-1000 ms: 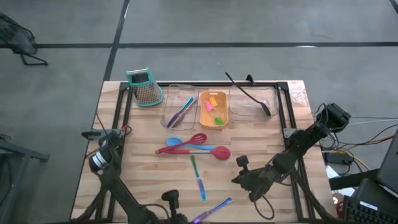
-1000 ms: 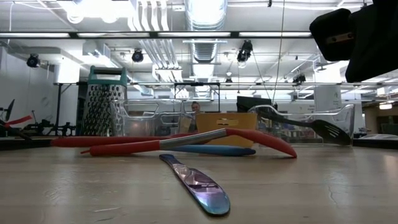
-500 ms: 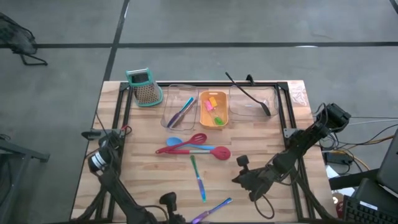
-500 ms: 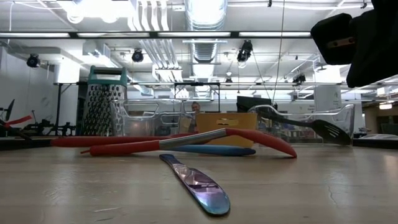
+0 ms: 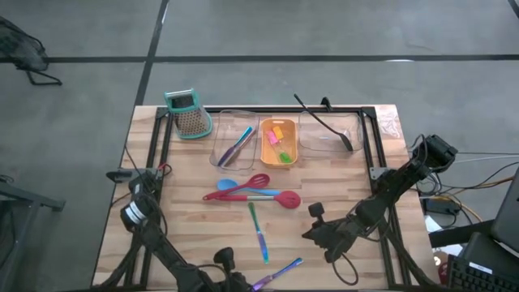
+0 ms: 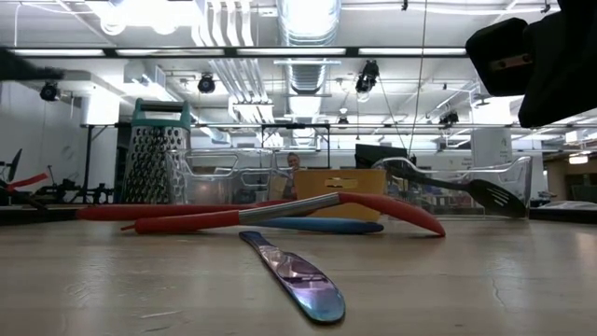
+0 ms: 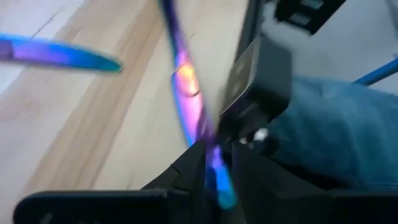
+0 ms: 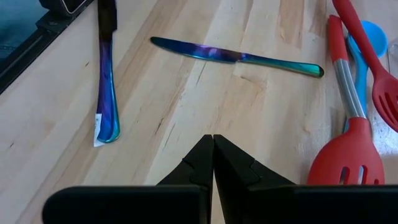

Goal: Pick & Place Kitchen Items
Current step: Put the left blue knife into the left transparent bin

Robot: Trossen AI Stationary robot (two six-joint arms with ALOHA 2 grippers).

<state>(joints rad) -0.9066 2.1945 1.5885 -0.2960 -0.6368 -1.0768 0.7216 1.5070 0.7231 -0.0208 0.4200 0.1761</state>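
A thin purple-blue stick lies on the table near its front edge. My left gripper is at the stick's front end, fingers slightly apart, one on each side of it. My right gripper hovers shut above the table to the right, touching nothing. A green-blue stick lies mid-table. Behind it lie a red spatula, a red spoon and a blue spoon. A long black spoon leans in a clear tray. My left gripper has the purple-blue stick's front end between its two fingers, which lie along the stick. The blur hides whether the fingers touch it, so I cannot tell. The stick's other end rests on the table.
At the back stand a teal-topped grater, a clear tray holding sticks, an orange tray with small pieces and a second clear tray. Black rails run along the table's edges. Bare wood lies on the left.
My left arm has sunk toward the table at the purple-blue stick near the front edge. A dark blur of it now shows at the low view's upper left. The items on the table have not moved.
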